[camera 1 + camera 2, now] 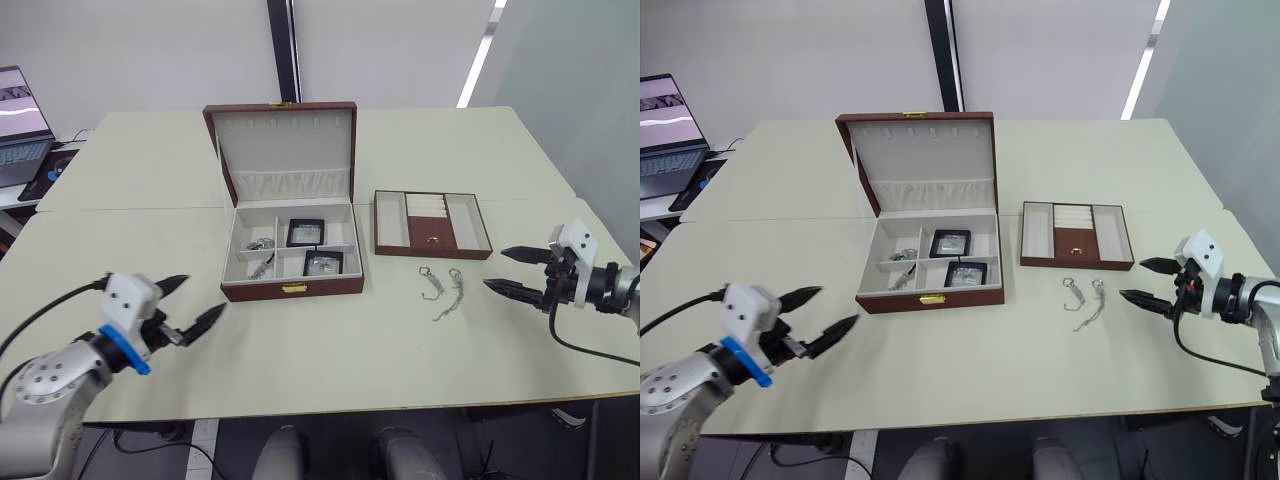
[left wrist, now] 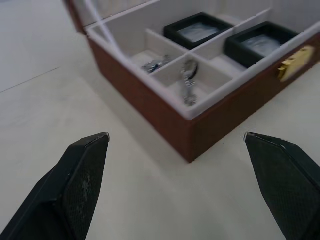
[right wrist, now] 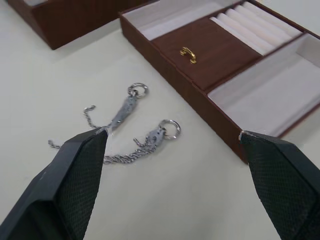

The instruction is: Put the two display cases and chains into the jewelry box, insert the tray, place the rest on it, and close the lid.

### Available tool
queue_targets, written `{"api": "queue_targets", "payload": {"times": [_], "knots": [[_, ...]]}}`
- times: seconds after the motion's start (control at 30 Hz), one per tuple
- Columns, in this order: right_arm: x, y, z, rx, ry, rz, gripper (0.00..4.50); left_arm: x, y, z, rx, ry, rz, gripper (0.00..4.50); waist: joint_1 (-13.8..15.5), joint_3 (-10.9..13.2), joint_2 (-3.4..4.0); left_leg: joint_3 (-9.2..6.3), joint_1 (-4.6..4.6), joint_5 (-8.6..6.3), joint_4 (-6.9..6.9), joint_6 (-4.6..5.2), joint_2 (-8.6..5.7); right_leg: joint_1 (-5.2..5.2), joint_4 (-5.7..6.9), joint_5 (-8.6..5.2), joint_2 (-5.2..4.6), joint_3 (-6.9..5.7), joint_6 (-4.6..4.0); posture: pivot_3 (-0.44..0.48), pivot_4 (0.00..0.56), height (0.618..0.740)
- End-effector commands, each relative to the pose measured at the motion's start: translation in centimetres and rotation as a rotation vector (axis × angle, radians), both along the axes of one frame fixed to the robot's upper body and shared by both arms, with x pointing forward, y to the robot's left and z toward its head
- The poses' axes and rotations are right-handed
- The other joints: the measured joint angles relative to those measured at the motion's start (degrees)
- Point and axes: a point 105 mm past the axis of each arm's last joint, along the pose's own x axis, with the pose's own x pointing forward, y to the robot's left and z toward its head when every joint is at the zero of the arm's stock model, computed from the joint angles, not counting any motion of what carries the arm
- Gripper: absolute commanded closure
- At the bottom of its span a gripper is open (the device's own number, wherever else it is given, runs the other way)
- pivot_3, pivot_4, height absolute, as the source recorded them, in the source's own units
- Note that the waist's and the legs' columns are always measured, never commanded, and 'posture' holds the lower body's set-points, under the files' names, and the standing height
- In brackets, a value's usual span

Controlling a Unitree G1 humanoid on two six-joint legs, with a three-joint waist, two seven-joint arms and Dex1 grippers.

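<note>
Jewelry box [image 1: 292,288] at frame centre, lid [image 1: 284,150] raised, held both display cases [image 1: 306,232]; two chains [image 1: 441,289] lay loose below the tray [image 1: 431,252]; both pincers, left [image 1: 190,304] and right [image 1: 512,272], were spread and empty.

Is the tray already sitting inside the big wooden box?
No, the tray sits on the table beside the open box, and two chains lie in front of it.

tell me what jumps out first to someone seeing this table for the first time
The large reddish-brown wood-look jewelry box stands mid-table with its cream-lined lid raised; two small square black display cases sit in its right compartments. To its right lies the shallow brown-rimmed tray, with two thin silvery chains loose on the table in front of it. Both grippers, left and right, hover with jaws open.
</note>
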Motion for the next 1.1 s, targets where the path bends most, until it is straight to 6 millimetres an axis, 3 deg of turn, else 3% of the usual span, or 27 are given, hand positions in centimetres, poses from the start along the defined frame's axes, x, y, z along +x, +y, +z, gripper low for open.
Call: {"api": "queue_targets", "payload": {"times": [0.03,0.17,0.33,0.63,1.1], "knots": [[0.4,1.4,0.6,-0.068,0.027,0.109,0.02,-0.6,-3.5,0.5,0.027,-0.06,-0.168,0.0,-0.1,0.0,0.01,0.0,0.0,0.0,0.0,0.0,0.0,0.0,-0.01,0.0,0.0,0.0,0.0,0.0,0.15,0.74],[2.0,3.1,1.3,-0.143,0.022,0.206,0.02,-1.9,-7.2,0.2,0.003,-0.088,-0.34,0.0,-0.1,0.0,0.03,0.1,0.01,0.0,0.03,0.0,-0.02,-0.02,-0.01,0.0,0.0,0.09,0.0,0.0,0.15,0.74],[4.5,3.5,1.6,-0.2,0.031,0.223,0.02,-2.5,-9.3,0.1,0.001,-0.143,-0.439,0.0,0.0,0.0,0.03,0.04,-0.01,0.0,0.04,0.0,0.0,-0.01,-0.04,0.0,0.01,0.03,0.0,0.0,0.15,0.74],[6.9,1.8,-0.2,-0.335,0.071,0.153,0.02,-3.1,-11.1,1.2,-0.08,-0.171,-0.469,0.0,0.1,0.0,0.04,0.12,-0.05,0.01,0.08,0.0,-0.02,-0.03,-0.08,0.0,-0.04,0.07,-0.01,0.0,0.15,0.74],[7.3,2.0,-2.2,-0.347,0.094,0.127,0.02,-3.0,-11.0,0.7,-0.099,-0.16,-0.437,0.0,0.0,0.0,0.06,0.11,-0.01,0.02,0.11,-0.01,0.0,-0.01,-0.02,0.0,-0.02,0.07,-0.01,0.0,0.15,0.74]]}}
